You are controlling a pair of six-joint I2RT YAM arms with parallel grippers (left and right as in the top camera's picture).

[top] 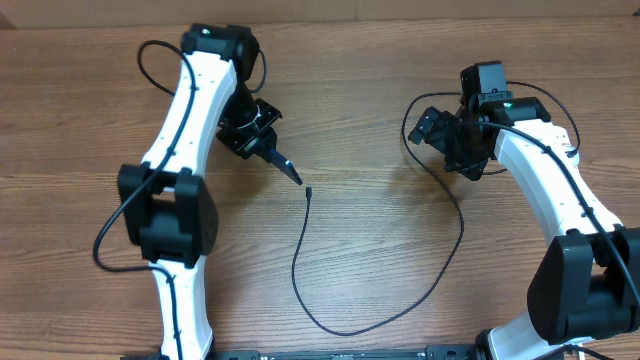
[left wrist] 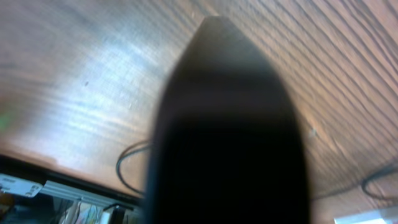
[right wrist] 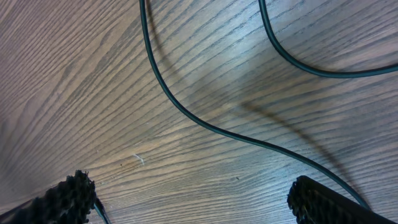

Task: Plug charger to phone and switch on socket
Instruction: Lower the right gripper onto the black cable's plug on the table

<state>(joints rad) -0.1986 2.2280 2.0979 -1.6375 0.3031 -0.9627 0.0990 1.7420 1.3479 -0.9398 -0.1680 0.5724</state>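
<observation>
One arm is clearly nearer: the left gripper, shut and empty, points at the tip of the charger, below it on the table. That end's long axis runs toward the near edge. Well apart, the right gripper stands open; phone and socket are not in view.

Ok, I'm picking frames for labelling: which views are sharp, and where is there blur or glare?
Overhead: sharp, evenly lit, the charger clear on the table. Left wrist: out of focus, the shut left gripper a dark blur, glare on the table beside it. Right wrist: crisp grain, a soft shadow beside the charger.
</observation>
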